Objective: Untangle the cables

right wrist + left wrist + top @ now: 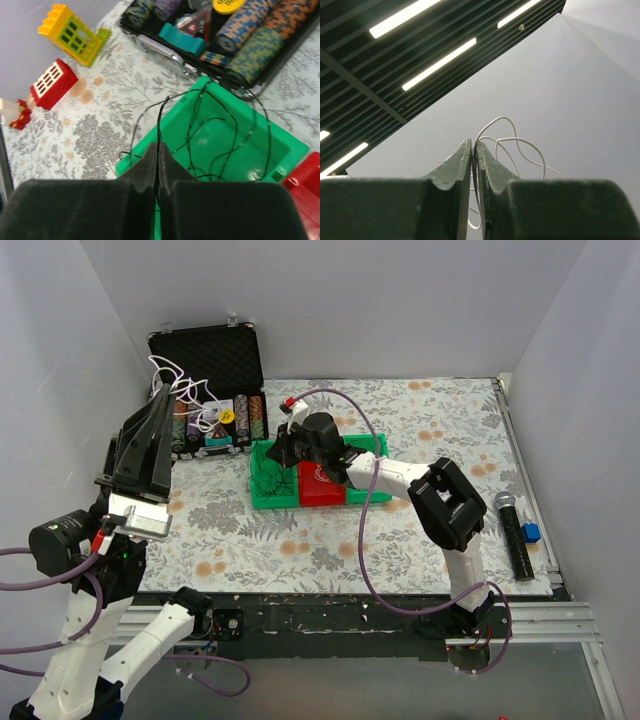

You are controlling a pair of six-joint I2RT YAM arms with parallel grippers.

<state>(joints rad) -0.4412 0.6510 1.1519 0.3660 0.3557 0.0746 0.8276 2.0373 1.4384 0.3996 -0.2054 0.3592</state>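
You had the left gripper (473,150) raised off the table, fingers pinched on the white cable (515,142), which came up between the tips and looped loose above them. Your right gripper (158,150) was clamped on the black cable (160,115) right at the tips. The rest of that cable lay coiled below in the green bin (280,150), beside the chip case (240,55).

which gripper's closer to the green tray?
Right. The right gripper is over the green tray, jaws shut on the black cable in it. The left gripper is raised to the tray's left by the chip case, holding the white cable.
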